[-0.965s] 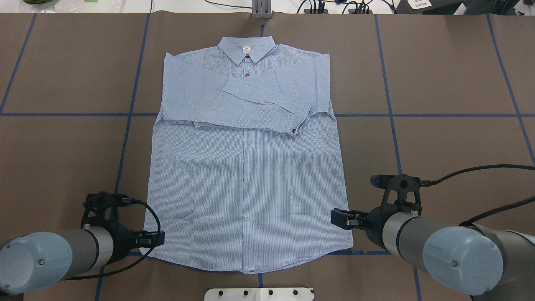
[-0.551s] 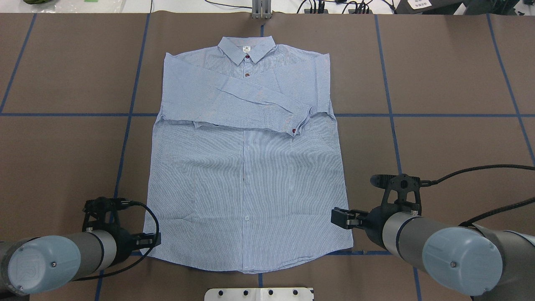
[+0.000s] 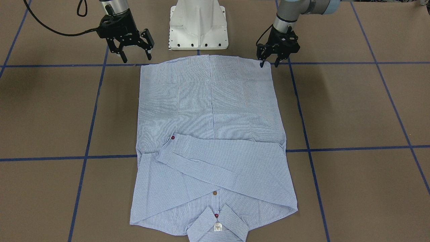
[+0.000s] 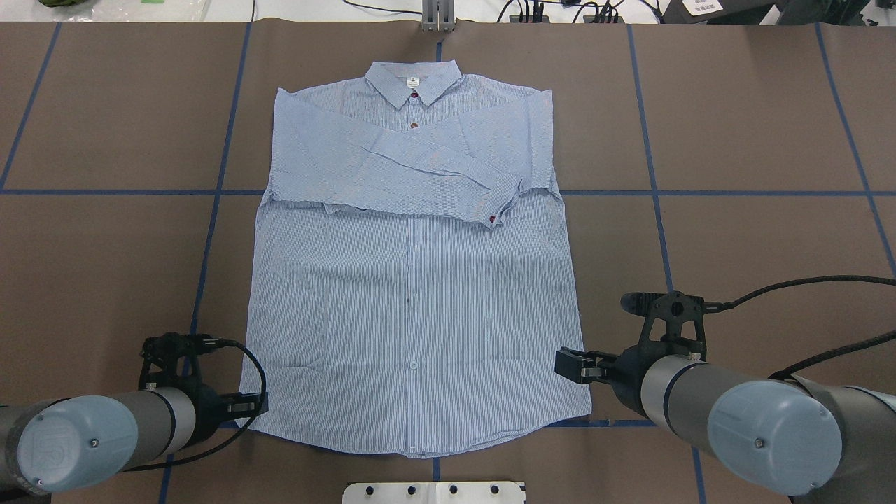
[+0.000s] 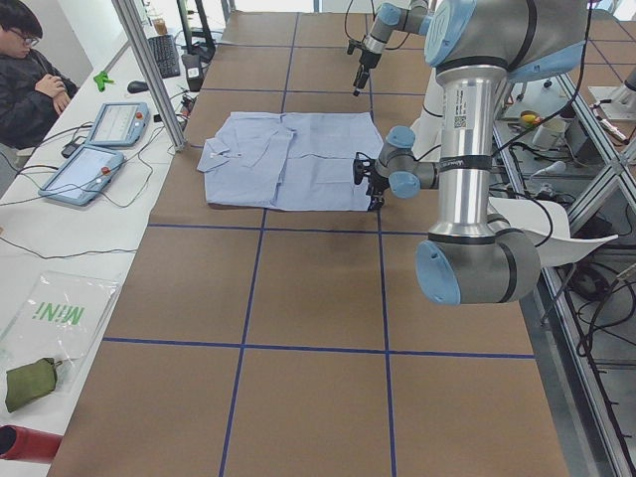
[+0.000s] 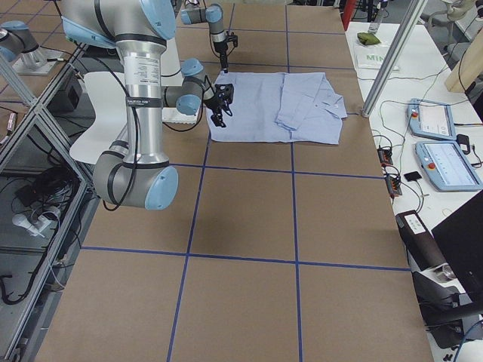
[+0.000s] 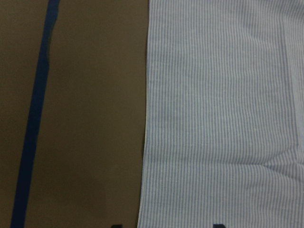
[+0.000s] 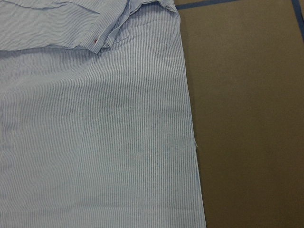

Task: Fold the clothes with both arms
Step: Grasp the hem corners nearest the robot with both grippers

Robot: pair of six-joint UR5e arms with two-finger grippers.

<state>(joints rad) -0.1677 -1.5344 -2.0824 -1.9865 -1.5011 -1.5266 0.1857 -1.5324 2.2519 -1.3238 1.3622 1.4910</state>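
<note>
Between your left hand [image 3: 269, 64] and right hand [image 3: 137, 57], the shirt [image 3: 211, 107] lies flat on the counter [image 3: 352, 111] — sleeves already crossed, body folds apparently left. Left hand part-open at a hem corner, right hand wide open beside the other; both empty.

A brown matte counter [image 4: 756, 126] is crossed by dark blue tape lines [image 4: 105, 191] in a grid. Beside it runs a white side bench [image 5: 60, 238] carrying two grey-and-blue touchscreen pendants [image 5: 82, 174], a black keyboard [image 5: 165, 56] and a clear plastic bag with green lettering [image 5: 55, 318]; a person in dark clothes [image 5: 30, 75] sits there
</note>
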